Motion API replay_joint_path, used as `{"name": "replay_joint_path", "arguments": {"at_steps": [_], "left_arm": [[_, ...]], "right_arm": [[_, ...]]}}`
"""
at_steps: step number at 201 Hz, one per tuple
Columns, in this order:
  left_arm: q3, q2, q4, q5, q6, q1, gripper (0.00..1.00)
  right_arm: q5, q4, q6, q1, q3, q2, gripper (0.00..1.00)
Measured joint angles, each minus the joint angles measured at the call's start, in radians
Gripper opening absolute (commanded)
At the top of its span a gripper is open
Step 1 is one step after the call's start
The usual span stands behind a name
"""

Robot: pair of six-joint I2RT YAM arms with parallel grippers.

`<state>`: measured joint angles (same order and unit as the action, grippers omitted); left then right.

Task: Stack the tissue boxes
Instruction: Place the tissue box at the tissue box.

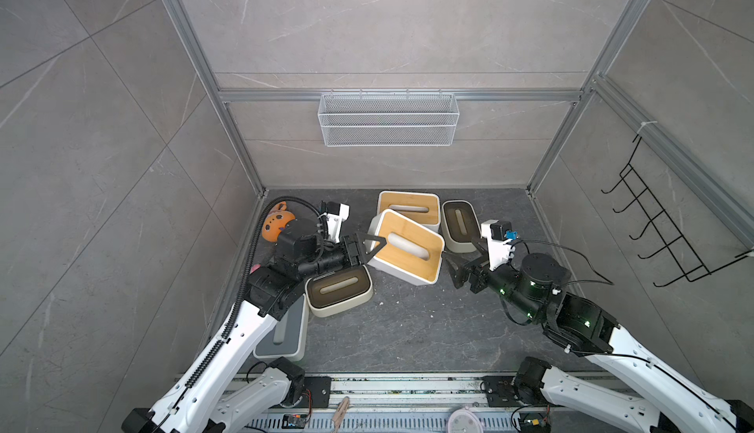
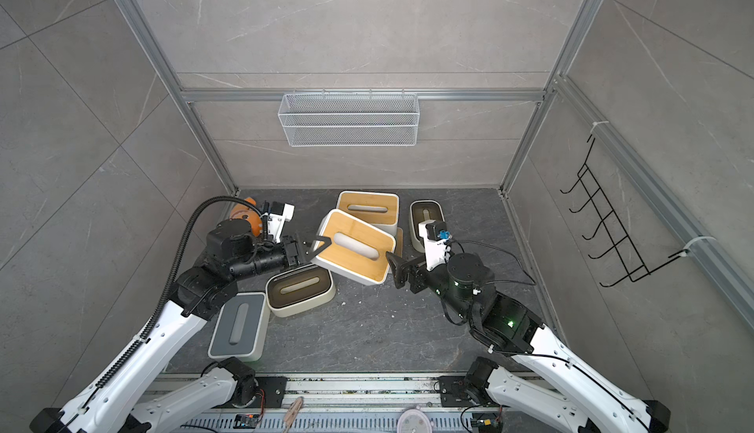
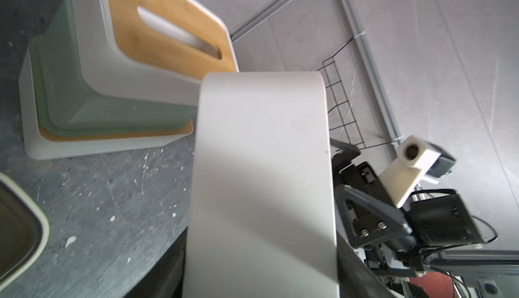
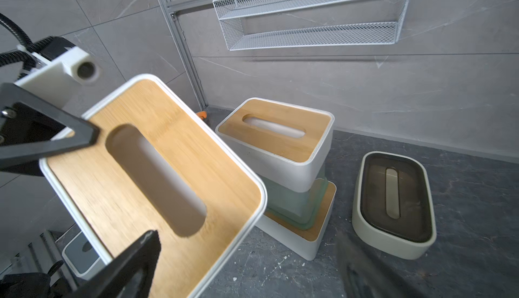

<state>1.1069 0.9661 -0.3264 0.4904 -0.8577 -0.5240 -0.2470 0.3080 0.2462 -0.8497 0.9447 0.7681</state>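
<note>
The left pincer [image 1: 373, 249] clamps one end of a bamboo-lidded box [image 1: 408, 247], holding it tilted above the desk [image 1: 387, 329] beside a three-box stack [image 1: 410, 206]. The right pincer [image 1: 451, 270], jaws apart, hangs just off the box's other end. A cream box [image 1: 460, 223] sits beside the stack. A second cream box [image 1: 340, 288] and a grey-lidded box [image 1: 283, 333] lie near the left arm.

A robot lab cell dressed as a bathroom: grey tiled panels [image 1: 387, 23] in aluminium framing [image 1: 400, 95], wire basket [image 1: 387, 119] upper centre, hook rack [image 1: 669, 231] at right.
</note>
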Motion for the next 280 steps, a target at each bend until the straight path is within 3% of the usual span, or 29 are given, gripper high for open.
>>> {"name": "replay_joint_path", "arguments": {"at_steps": [61, 111, 179, 280], "left_arm": [[0.240, 0.237, 0.090, -0.098, -0.032, 0.000, 0.27], [0.406, 0.442, 0.098, -0.106, -0.074, 0.017, 0.27], [0.439, 0.570, 0.125, -0.066, -0.206, 0.068, 0.28], [0.420, 0.579, 0.194, 0.011, -0.300, 0.099, 0.28]], "right_arm": [[0.018, -0.103, 0.008, 0.000, -0.093, -0.061, 1.00], [-0.006, -0.111, 0.031, 0.000, -0.134, -0.091, 1.00], [-0.026, -0.106, 0.039, 0.000, -0.143, -0.148, 1.00], [-0.043, -0.096, 0.050, 0.000, -0.151, -0.122, 1.00]]}}
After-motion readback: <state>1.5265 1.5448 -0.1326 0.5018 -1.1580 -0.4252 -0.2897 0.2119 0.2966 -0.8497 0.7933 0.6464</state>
